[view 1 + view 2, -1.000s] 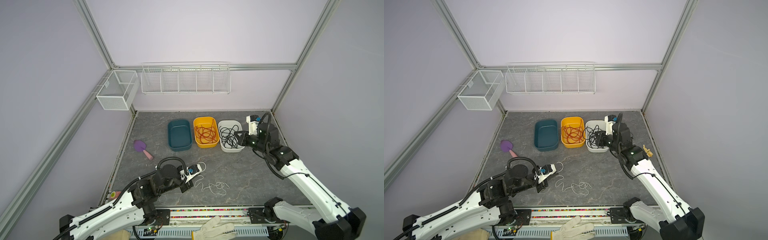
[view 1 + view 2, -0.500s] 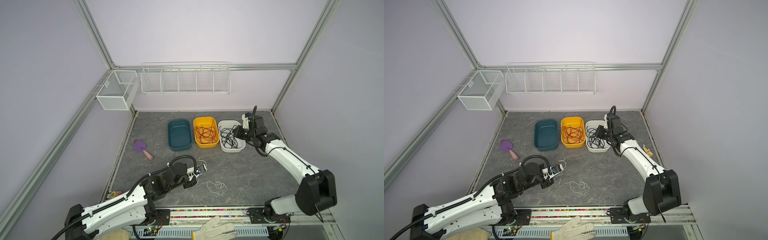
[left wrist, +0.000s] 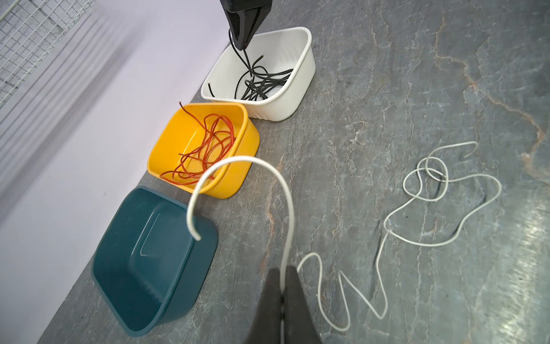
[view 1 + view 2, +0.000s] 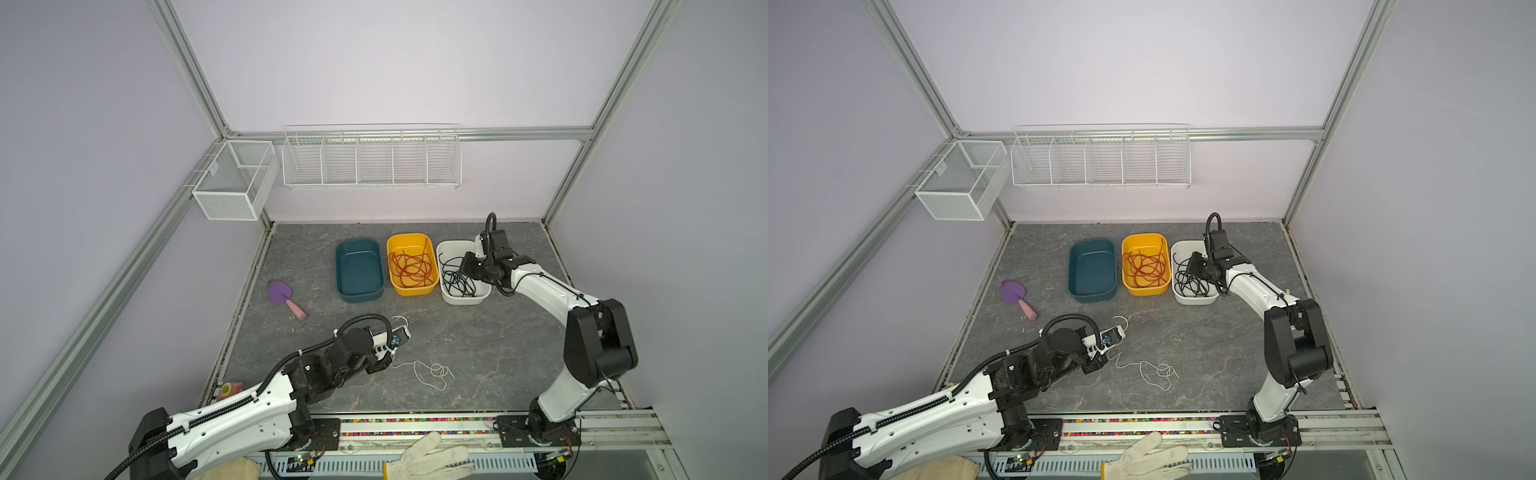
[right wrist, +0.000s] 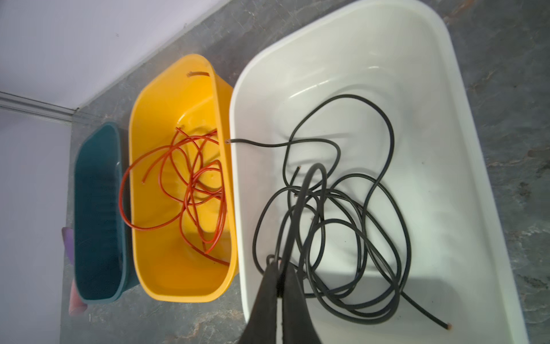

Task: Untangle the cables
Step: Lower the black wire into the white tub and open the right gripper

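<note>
Mostly sorted, I judge: red cables point(image 5: 205, 190) fill the yellow bin point(image 5: 178, 283), black cables point(image 3: 259, 86) the white bin point(image 5: 446, 149), where the right claw point(image 5: 279, 265) pinches 1 strand, while the left claw point(image 3: 282, 272) pinches the last white cable point(image 3: 244, 158), which trails over the counter point(image 3: 387, 89) near the empty teal bin point(image 3: 143, 268).

Bright, even overhead light fills both top views, with faint shadows; the frame rail point(image 4: 183, 66) at ten o'clock leans outward (wide-lens stretch). In the left wrist view the table point(image 3: 526, 226) glares, the white cable point(image 3: 241, 158) throws thin shadows, and the mesh basket point(image 3: 26, 35) blurs.
</note>
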Tool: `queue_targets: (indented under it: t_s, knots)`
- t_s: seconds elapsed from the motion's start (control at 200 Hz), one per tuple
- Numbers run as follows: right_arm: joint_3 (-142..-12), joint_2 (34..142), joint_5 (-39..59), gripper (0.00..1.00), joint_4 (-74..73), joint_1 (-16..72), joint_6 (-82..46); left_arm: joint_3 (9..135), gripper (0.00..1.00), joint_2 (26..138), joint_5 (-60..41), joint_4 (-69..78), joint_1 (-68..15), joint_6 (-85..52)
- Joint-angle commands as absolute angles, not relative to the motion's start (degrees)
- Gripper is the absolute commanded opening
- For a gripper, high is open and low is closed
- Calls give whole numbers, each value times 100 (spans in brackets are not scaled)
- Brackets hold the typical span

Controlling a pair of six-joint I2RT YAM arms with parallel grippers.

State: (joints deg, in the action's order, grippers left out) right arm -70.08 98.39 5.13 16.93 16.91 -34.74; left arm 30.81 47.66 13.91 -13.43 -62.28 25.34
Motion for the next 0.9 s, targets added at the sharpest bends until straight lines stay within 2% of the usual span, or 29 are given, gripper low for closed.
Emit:
queue_targets:
  t_s: [0.0,0.525,0.9]
  knots:
    - [-7212,10085,381,6,2022,1609,-3607,3009,0,4794,1312,-1257,-6249,2571]
    - [-7621,10717,305,7,2520,1564,-3513,2813,0,4657,1168,-1046,-6249,2637]
    - [-7611,10304,265,26,2866,1564,-3531,2803,0,4652,1169,-1054,-6246,2637]
